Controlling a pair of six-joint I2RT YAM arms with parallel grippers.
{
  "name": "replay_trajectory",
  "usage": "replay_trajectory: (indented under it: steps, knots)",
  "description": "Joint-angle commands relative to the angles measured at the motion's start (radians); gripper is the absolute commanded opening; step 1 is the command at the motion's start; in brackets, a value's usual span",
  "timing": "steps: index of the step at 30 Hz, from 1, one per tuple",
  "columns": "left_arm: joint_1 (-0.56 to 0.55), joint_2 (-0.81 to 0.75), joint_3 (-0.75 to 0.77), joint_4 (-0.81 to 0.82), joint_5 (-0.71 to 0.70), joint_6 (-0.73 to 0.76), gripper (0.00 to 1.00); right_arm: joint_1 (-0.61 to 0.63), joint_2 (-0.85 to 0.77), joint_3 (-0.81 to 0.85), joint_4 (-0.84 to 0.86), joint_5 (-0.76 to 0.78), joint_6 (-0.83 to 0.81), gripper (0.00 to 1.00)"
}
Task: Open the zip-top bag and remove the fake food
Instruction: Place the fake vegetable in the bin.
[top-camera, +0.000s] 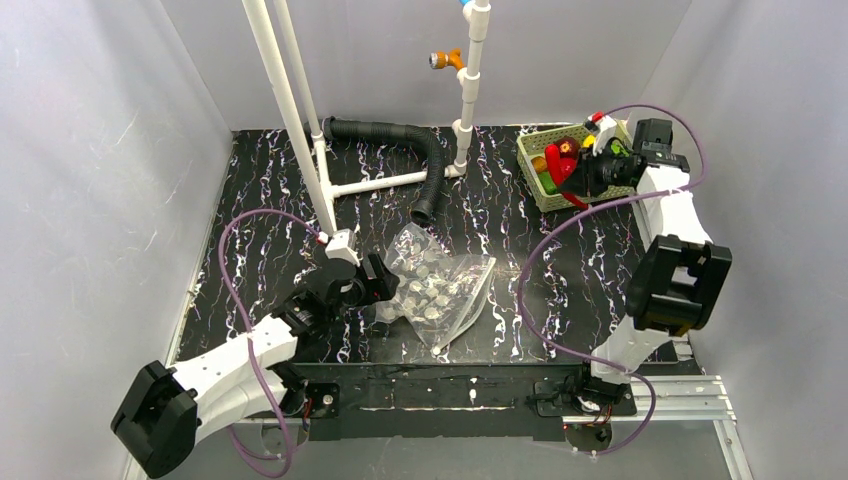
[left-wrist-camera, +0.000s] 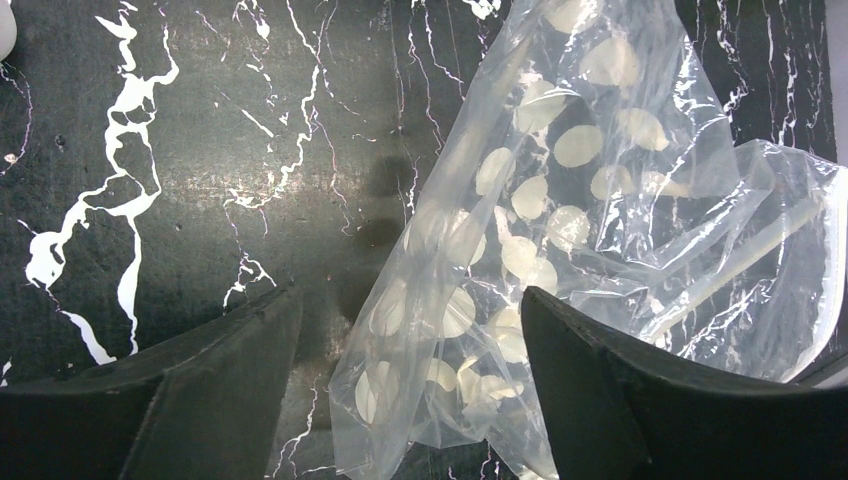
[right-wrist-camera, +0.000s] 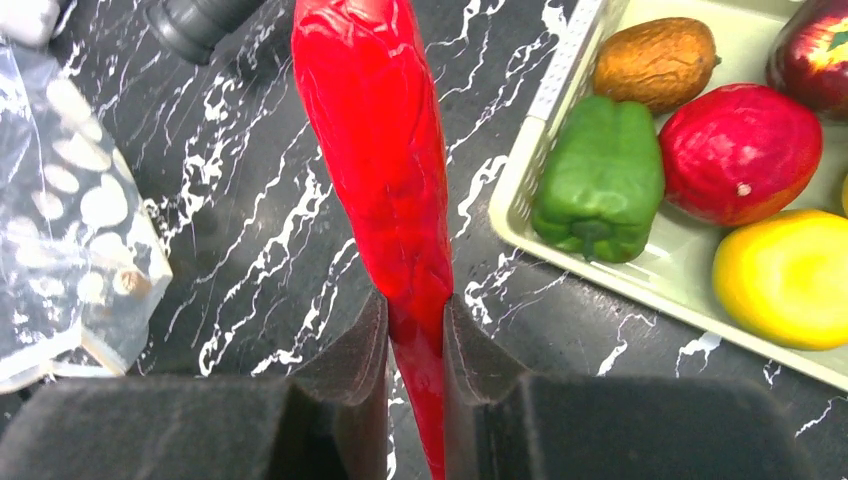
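Observation:
The clear zip-top bag with pale dots lies crumpled near the middle front of the black table; no food shows inside it. My left gripper is open at the bag's left end. In the left wrist view a fold of the bag lies between the spread fingers of the left gripper. My right gripper is shut on the red chili over the near-left edge of the green basket. In the right wrist view, the right gripper pinches the chili near its thin end.
The basket holds a green pepper, a red fruit, a yellow lemon, an orange-brown piece and a dark red apple. A white pipe frame and black corrugated hose stand behind the bag.

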Motion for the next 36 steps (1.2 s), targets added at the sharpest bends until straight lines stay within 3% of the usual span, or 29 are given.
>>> replay_trajectory:
  steps: [1,13,36]
  knots:
    - [0.004,-0.049,-0.017,-0.019,-0.018,0.023,0.83,-0.002,0.097,0.143,0.018,0.003,0.148,0.07]
    - [0.004,-0.119,-0.043,-0.034,-0.024,0.029,0.98,-0.002,0.290,0.353,0.030,0.065,0.333,0.10]
    - [0.006,-0.127,-0.081,0.067,0.052,-0.011,0.98,0.024,0.406,0.380,0.175,0.247,0.558,0.16]
